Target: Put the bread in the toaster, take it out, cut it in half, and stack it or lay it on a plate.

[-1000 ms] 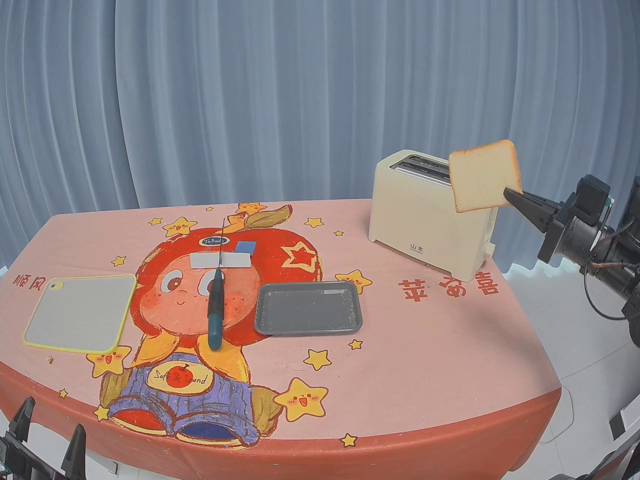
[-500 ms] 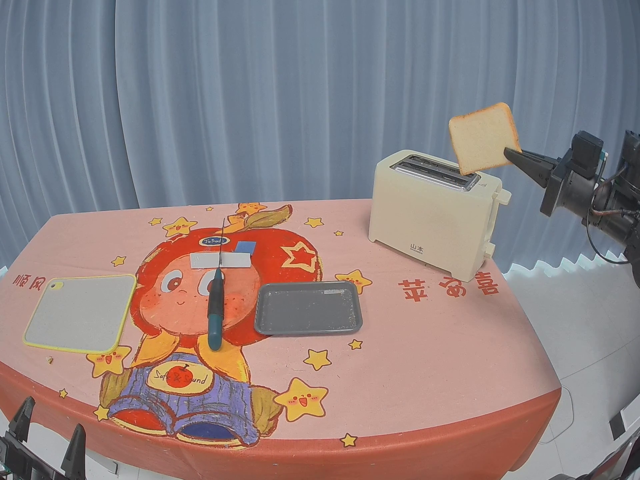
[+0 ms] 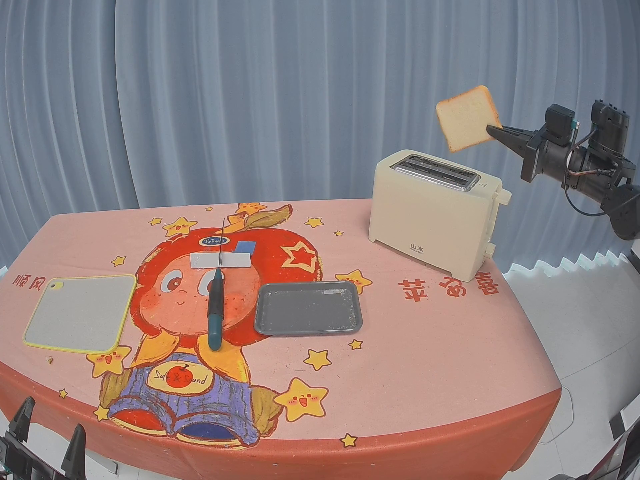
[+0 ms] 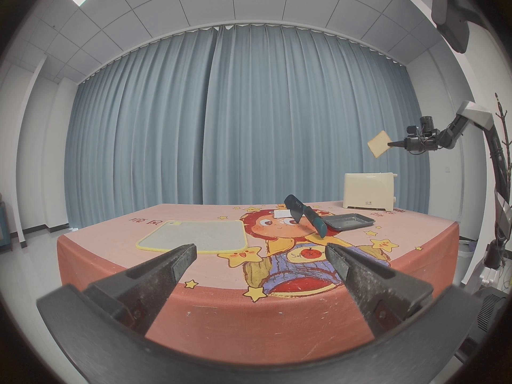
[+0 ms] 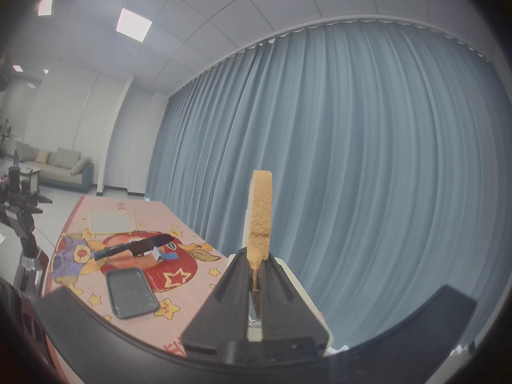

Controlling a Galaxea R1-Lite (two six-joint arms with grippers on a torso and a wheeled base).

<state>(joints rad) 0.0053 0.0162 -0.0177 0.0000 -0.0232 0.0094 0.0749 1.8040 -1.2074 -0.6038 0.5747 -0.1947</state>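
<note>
The bench [image 3: 427, 368] is being covered by a pink cloth with an orange-red skirt, and the cloth is being taken up largely by a printed cartoon figure [image 3: 200, 315] with an apple for a head, ringed by small yellow stars. A white strip [image 3: 203, 261] is being carried flat on the apple's forehead, with a small blue block [image 3: 246, 247] just beside it on the far side. The whole back of the scene is being closed off by a blue-grey pleated curtain [image 3: 267, 81]. A pale floor [image 3: 587, 328] is being shown to the bench's right. Farther off in the room, a sofa [image 5: 53, 161] with cushions is being lit by ceiling panels [image 5: 133, 25].
</note>
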